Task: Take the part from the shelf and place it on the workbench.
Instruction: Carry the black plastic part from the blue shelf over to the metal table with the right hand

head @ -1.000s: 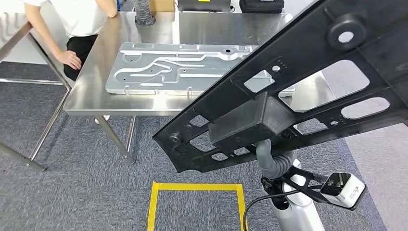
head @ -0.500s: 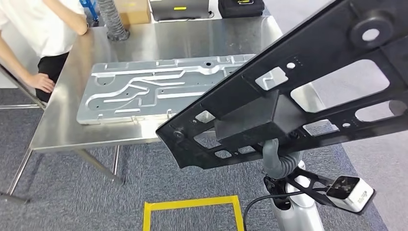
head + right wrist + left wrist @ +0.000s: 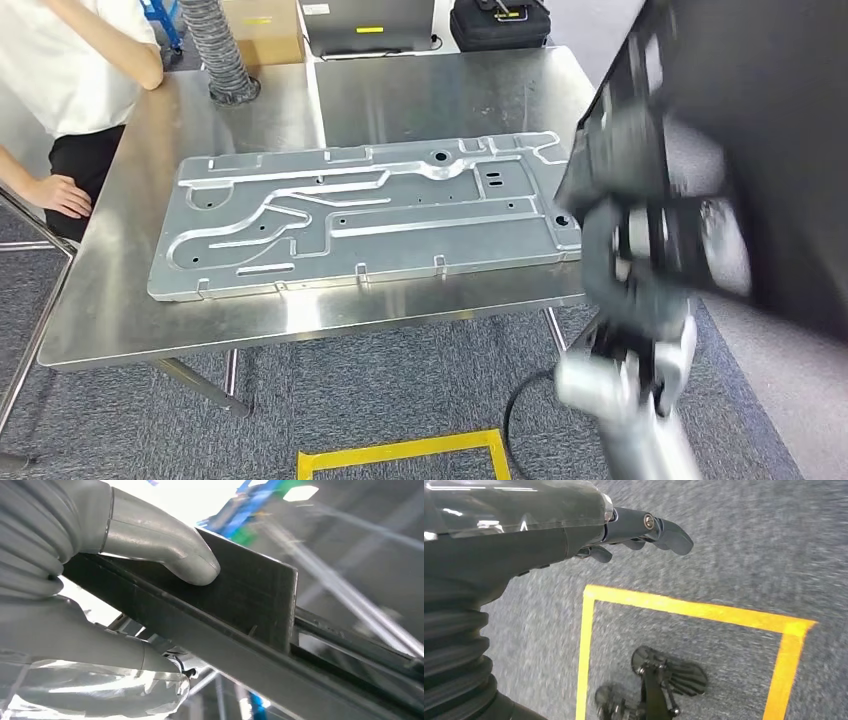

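Matt black plastic part (image 3: 760, 150), brushed steel workbench (image 3: 300, 320), rough grey carpet (image 3: 734, 545)

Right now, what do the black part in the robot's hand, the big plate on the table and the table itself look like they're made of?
Black part: matte, dull, likely moulded plastic.
Plate: pale grey metal, satin, with pressed channels, perhaps aluminium.
Table: brushed steel, by its streaky reflections.

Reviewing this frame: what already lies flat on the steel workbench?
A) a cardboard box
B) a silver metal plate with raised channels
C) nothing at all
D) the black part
B: the silver metal plate lies flat on the workbench, while the black part is off the bench, gripped by the right hand.
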### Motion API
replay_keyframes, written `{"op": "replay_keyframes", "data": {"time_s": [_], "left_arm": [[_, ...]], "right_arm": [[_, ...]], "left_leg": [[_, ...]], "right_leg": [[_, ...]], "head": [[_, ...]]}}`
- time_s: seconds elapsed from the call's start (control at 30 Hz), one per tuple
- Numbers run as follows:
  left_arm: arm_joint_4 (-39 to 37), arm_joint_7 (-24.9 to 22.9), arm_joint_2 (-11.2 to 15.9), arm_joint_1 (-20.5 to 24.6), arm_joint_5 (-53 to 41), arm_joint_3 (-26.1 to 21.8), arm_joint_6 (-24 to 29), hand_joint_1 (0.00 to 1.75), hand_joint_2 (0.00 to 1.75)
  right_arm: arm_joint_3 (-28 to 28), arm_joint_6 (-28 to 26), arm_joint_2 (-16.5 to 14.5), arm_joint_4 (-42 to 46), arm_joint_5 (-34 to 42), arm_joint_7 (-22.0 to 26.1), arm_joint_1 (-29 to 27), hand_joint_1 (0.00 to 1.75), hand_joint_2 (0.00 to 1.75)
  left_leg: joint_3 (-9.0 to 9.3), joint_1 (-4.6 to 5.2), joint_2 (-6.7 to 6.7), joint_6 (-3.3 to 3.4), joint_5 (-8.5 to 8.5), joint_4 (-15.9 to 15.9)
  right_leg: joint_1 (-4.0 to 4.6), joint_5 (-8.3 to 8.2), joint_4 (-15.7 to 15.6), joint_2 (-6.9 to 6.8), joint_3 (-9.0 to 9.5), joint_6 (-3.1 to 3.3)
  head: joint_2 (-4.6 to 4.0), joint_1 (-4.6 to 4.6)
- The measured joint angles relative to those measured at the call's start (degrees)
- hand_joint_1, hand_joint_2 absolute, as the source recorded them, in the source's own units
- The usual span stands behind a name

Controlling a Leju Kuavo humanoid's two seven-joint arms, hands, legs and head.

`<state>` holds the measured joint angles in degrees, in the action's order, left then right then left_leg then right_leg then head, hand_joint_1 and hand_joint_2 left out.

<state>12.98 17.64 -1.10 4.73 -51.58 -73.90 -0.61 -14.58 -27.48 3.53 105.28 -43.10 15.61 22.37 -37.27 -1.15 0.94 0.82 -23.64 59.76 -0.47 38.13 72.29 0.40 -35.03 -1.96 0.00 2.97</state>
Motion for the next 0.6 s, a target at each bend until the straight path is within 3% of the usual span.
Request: {"op": "replay_keyframes", "data": {"time_s": [0.03,0.07,0.1,0.17,0.23,0.33,0.4,0.5,0.53,0.57,0.6], "left_arm": [[0.00,0.15,0.05,0.24,-0.62,0.05,-0.42,0.00,1.75],[0.00,0.29,0.12,0.51,-1.21,0.11,-0.86,0.00,1.75],[0.00,0.43,0.20,0.81,-1.69,0.20,-1.28,0.00,1.75],[0.00,0.62,0.30,1.21,-2.31,0.44,-1.87,0.00,1.75],[-0.01,0.70,0.37,1.21,-2.72,0.75,-2.24,0.00,1.75],[-0.01,0.79,0.48,1.10,-3.01,1.18,-2.58,0.00,1.75],[-0.01,0.86,0.55,1.10,-3.09,1.36,-2.66,0.00,1.75],[-0.01,0.90,0.65,1.05,-3.18,1.49,-2.69,0.00,1.75],[-0.01,0.90,0.66,1.04,-3.22,1.50,-2.69,0.00,1.75],[-0.02,0.90,0.67,1.02,-3.30,1.51,-2.69,0.00,1.75],[-0.02,0.90,0.67,1.00,-3.37,1.53,-2.69,0.00,1.75]], "right_arm": [[-0.02,1.80,1.51,-5.71,-3.34,-2.85,6.03,1.75,1.75],[-0.10,3.98,2.84,-12.78,-7.11,-4.64,12.72,1.75,1.75],[-0.32,5.95,3.88,-20.42,-11.19,-5.74,19.29,1.75,1.75],[-1.48,8.78,4.88,-33.76,-19.00,-7.31,29.65,1.75,1.75],[-3.79,11.01,4.72,-43.81,-25.25,-9.37,36.31,1.75,1.75],[-7.89,14.31,3.08,-54.75,-30.95,-10.24,41.15,1.75,1.75],[-10.15,15.66,1.50,-60.28,-32.73,-9.57,42.29,1.75,1.75],[-12.89,17.15,-1.24,-67.33,-34.21,-8.23,42.86,1.75,1.75],[-13.90,17.74,-2.12,-69.69,-34.68,-7.54,42.79,1.75,1.75],[-14.83,18.21,-2.88,-71.75,-35.08,-6.83,42.57,1.75,1.75],[-15.65,18.55,-3.62,-73.54,-35.34,-6.16,42.30,1.75,1.75]], "left_leg": [[0.03,0.07,0.15,0.03,-0.07,0.04],[0.08,0.13,0.27,0.04,-0.11,0.07],[0.18,0.17,0.29,0.03,-0.14,0.11],[0.39,0.23,-0.10,-0.08,-0.15,0.14],[0.30,0.34,-0.71,-0.55,0.00,0.11],[0.10,0.26,-1.08,-1.66,0.39,-0.40],[-0.57,0.16,-1.11,-2.25,-0.72,1.11],[-5.11,0.13,-1.11,-2.68,-5.09,10.96],[-6.63,0.12,-1.11,-2.73,-5.79,13.90],[-7.36,0.12,-1.11,-2.73,-5.44,14.97],[-7.02,0.13,-1.11,-2.68,-4.03,13.75]], "right_leg": [[-0.10,-0.07,2.67,-0.05,-2.32,-0.10],[-0.17,-1.36,3.23,-0.11,-3.62,-0.12],[-0.22,-3.75,1.40,-0.16,-3.67,-0.04],[-0.18,-9.07,-6.21,-0.24,-1.27,0.39],[0.04,-11.19,-11.64,-0.31,0.60,0.90],[0.25,-11.40,-13.06,-0.41,0.90,1.69],[0.05,-11.76,-13.70,-0.46,1.26,2.37],[0.18,-11.71,-13.97,-0.35,1.69,3.09],[0.29,-11.58,-13.95,-0.28,1.85,3.23],[0.38,-11.42,-13.92,-0.18,2.02,3.32],[0.43,-11.24,-13.85,-0.08,2.19,3.34]], "head": [[0.00,0.00],[0.00,0.00],[0.00,-0.01],[0.00,-0.01],[0.00,-0.01],[0.00,0.00],[0.00,0.00],[0.00,0.00],[0.00,0.00],[0.00,0.00],[0.00,0.00]]}}
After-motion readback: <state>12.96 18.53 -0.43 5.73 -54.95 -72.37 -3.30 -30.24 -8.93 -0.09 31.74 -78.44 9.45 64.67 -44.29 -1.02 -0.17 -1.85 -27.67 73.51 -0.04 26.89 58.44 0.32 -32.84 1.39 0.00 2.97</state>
